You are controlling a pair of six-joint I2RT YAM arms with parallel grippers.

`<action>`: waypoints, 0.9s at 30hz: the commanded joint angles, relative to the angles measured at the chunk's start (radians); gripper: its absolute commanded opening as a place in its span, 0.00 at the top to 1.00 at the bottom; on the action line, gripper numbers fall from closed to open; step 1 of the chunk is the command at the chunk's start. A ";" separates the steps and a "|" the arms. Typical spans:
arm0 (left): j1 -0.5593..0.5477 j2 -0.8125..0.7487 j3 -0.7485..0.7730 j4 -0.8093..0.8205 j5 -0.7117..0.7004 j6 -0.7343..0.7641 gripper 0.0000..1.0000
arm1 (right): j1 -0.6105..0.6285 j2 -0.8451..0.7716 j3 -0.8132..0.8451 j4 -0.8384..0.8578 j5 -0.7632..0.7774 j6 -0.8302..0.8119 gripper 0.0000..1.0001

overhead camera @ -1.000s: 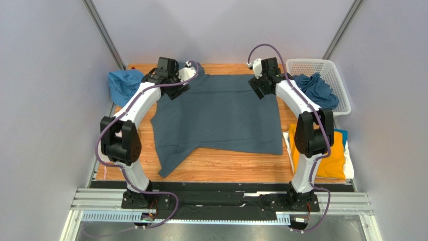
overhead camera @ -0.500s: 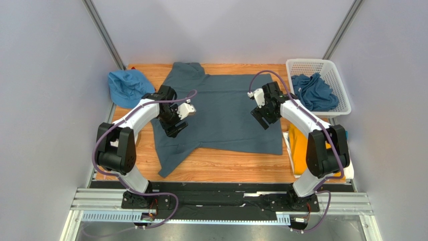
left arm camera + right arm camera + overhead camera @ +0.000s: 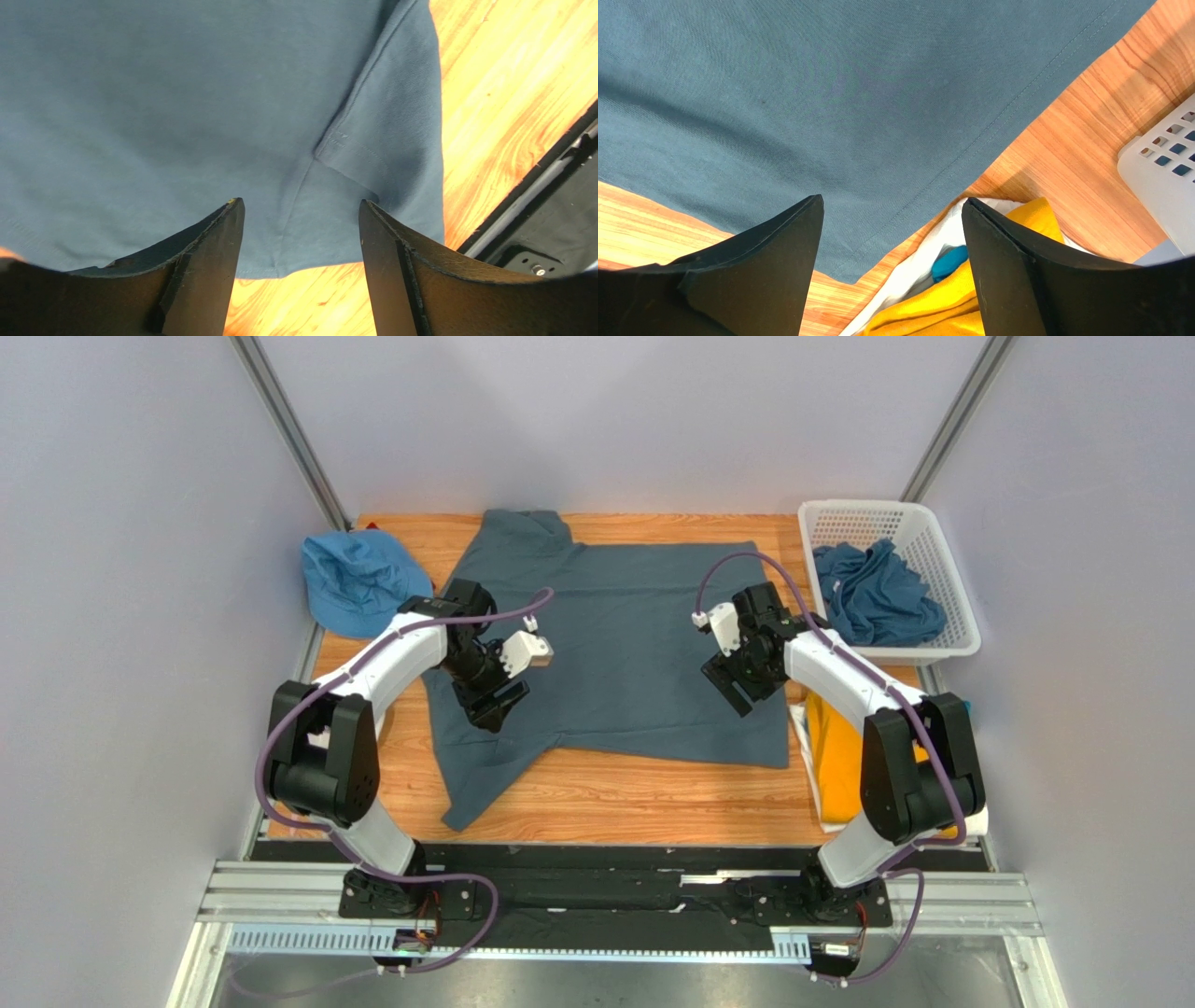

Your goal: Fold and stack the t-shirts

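Slate-blue t-shirt (image 3: 617,644) flat on table (image 3: 659,798)

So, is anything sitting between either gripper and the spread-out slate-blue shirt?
Nothing visible does. The left gripper and right gripper both hang open over the slate-blue t-shirt, with only bare cloth below their fingers.

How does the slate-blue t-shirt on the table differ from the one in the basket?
The spread t-shirt lies opened out nearly flat on the wooden table; the basket t-shirt is bunched in a heap inside the white basket. The left claw and right claw hang open over the spread t-shirt; neither is over the basket t-shirt. Both are blue cloth, and neither is gripped.
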 commanded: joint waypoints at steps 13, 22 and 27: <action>-0.072 0.054 -0.041 0.022 0.028 -0.028 0.40 | 0.010 -0.025 -0.021 0.046 -0.017 0.017 0.25; -0.084 0.080 -0.082 0.059 0.033 -0.049 0.42 | 0.010 -0.027 -0.032 0.047 -0.022 0.017 0.25; -0.098 0.103 -0.084 0.071 0.038 -0.057 0.45 | 0.009 -0.030 -0.036 0.046 -0.023 0.019 0.26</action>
